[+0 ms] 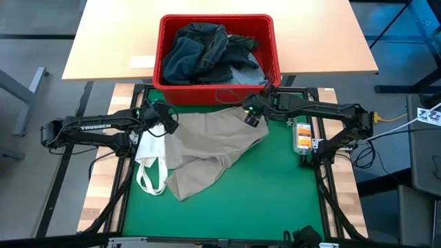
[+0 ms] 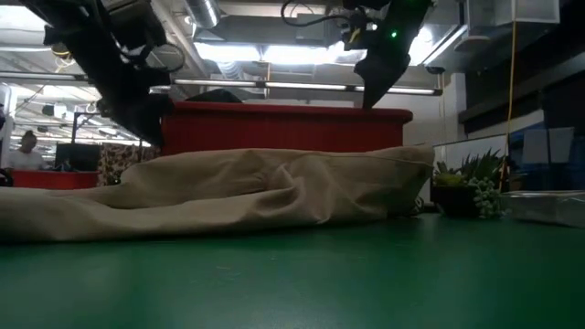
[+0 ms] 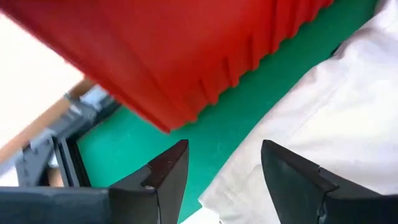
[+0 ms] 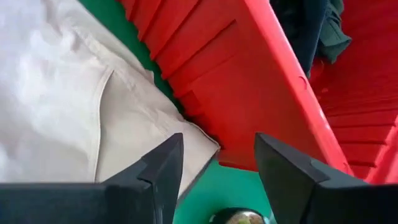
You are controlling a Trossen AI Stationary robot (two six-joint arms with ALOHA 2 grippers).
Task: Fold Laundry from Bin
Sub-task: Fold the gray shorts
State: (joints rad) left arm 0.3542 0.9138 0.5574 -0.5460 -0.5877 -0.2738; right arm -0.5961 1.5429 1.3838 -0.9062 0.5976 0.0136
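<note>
Beige trousers (image 1: 210, 148) lie spread on the green mat, their waist end toward the red bin (image 1: 275, 55). The bin stands at the mat's far edge and holds dark and light blue jeans (image 1: 207, 52). My left gripper (image 3: 224, 171) hovers open above the trousers' far left corner, close to the bin's wall (image 3: 186, 56). My right gripper (image 4: 217, 165) hovers open above the trousers' far right corner (image 4: 186, 146), beside the bin's near right corner (image 4: 249, 106). In the low view the trousers (image 2: 238, 187) lie as a low mound in front of the bin (image 2: 283, 128).
A white tote bag (image 1: 150, 162) with looped straps lies at the trousers' left. An orange and white device (image 1: 302, 136) sits on the mat's right frame. A wooden table (image 1: 110, 41) carries the bin. Bare green mat (image 1: 262, 200) lies near the front edge.
</note>
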